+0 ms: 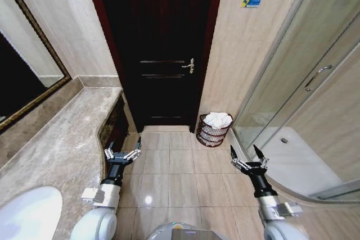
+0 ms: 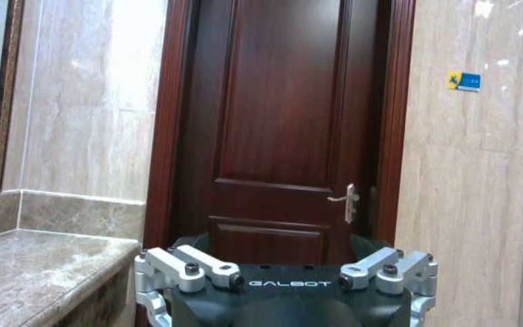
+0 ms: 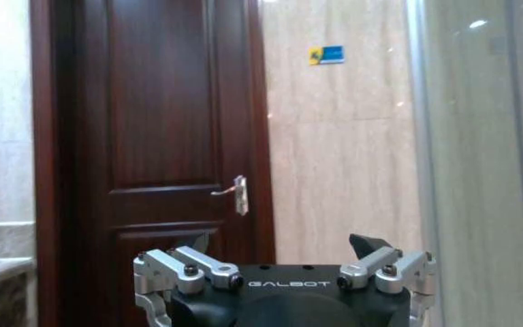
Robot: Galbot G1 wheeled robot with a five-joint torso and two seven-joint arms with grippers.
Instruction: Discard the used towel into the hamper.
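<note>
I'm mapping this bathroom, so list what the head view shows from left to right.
Dark-framed wall mirror → grey marble counter → left gripper → dark wooden door → red-brown slatted hamper holding white towel → right gripper → glass shower enclosure.

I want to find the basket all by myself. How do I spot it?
Look at the dark wooden door at the far end of the room. Just to its right, on the tiled floor against the beige wall, stands the hamper. It is round, dark red-brown with open slatted sides, and white cloth is piled inside.
</note>
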